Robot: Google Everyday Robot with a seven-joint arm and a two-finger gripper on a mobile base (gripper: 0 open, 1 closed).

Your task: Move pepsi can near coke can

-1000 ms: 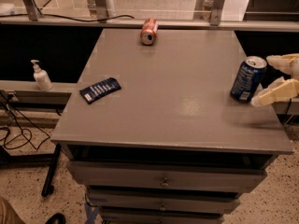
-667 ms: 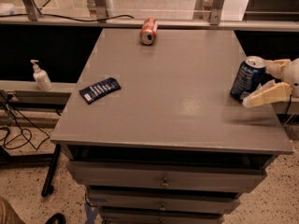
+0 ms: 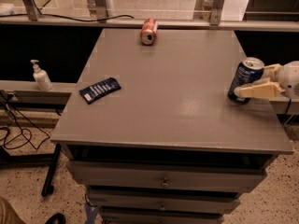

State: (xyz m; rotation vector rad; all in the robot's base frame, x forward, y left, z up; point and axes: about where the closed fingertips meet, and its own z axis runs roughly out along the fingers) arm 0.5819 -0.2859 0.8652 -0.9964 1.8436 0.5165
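Observation:
The pepsi can [image 3: 244,80], dark blue with a silver top, stands upright near the table's right edge. The coke can [image 3: 149,31], red-orange, lies on its side at the far middle of the grey table [image 3: 163,97], well apart from the blue can. My gripper [image 3: 250,81] reaches in from the right at the pepsi can's height. It is open, with the near finger [image 3: 256,91] across the can's front lower side and the other finger [image 3: 272,70] behind it to the right, so the can stands between them.
A flat dark blue snack packet [image 3: 99,90] lies on the table's left part. A white soap dispenser [image 3: 41,76] stands on a ledge to the left. Drawers [image 3: 163,181] sit under the tabletop. A rail with posts runs along the back.
My gripper has moved left and closer around the pepsi can, with the near finger now reaching across its front. The pepsi can has shifted slightly left and toward the front; the coke can and the packet have not moved.

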